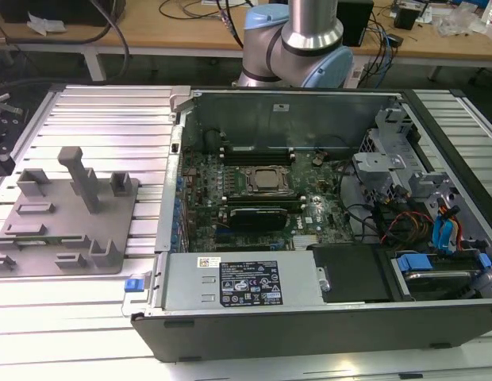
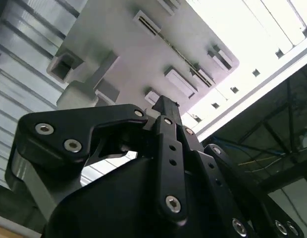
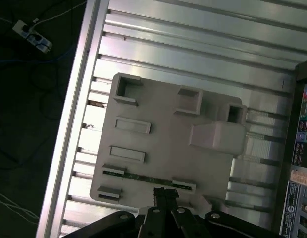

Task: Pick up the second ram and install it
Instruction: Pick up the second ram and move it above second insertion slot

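Note:
The second ram is a thin dark-green stick standing on edge in a slot of the grey fixture plate. In the second wrist view the ram shows as a thin dark line across the plate. My gripper hovers above the plate, apart from it, with its tips over the plate's edge just beside the ram. Its black fingers are drawn together with nothing between them. The fixture plate lies at the exterior view's left, beside the open computer case.
Inside the case are the motherboard with its silver processor frame and memory slots, cables and drive cages at the exterior view's right. Grey posts rise from the fixture. Ribbed aluminium table surrounds the plate.

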Controlling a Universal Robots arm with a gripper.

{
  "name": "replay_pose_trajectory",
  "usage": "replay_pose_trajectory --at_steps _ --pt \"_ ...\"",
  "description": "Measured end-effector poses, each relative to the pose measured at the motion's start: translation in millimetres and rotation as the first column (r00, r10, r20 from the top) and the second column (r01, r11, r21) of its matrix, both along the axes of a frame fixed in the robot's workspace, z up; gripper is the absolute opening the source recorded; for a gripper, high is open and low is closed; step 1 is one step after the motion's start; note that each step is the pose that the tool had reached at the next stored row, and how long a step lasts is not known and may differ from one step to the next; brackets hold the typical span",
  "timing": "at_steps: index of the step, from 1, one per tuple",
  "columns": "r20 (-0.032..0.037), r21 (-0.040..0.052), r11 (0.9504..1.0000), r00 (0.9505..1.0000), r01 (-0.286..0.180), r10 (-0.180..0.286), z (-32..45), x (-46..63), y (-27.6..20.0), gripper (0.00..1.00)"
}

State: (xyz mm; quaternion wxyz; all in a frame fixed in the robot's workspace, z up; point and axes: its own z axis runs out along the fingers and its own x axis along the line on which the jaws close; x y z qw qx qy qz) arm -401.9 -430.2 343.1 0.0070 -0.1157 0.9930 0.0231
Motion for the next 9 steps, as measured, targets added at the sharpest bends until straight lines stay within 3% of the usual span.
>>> replay_pose_trajectory --at_steps 2,6,8,9 --pt "0.0000 -0.0001 0.9968 0.9968 -0.080 0.080 -0.2 0.0 0.0 0.08" --pt "0.0000 -0.0001 0.9873 0.9873 -0.159 0.159 -0.6 0.0 0.0 0.08" --pt "0.0000 -0.0001 0.9685 0.9685 -0.249 0.249 -1.2 0.0 0.0 0.08" --pt "0.0000 -0.0001 0.9546 0.9546 -0.298 0.298 -1.4 0.0 0.0 0.08"
